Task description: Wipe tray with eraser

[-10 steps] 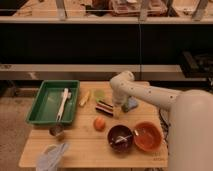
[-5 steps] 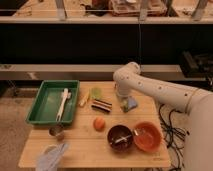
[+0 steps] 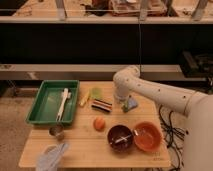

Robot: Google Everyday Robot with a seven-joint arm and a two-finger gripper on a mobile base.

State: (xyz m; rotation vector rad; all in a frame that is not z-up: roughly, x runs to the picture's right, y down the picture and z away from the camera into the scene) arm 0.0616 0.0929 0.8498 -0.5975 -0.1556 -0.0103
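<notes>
Before gripping eraser [image 3: 101, 104] near tray [image 3: 35, 107].
With end effector [image 3: 120, 99] apparently just right of it, cannot tell opening: centre over stripes, clamp squarely.

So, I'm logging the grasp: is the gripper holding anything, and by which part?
It is holding nothing. The gripper is above the table between the eraser and the blue wedge; the eraser lies flat beside it.
</notes>
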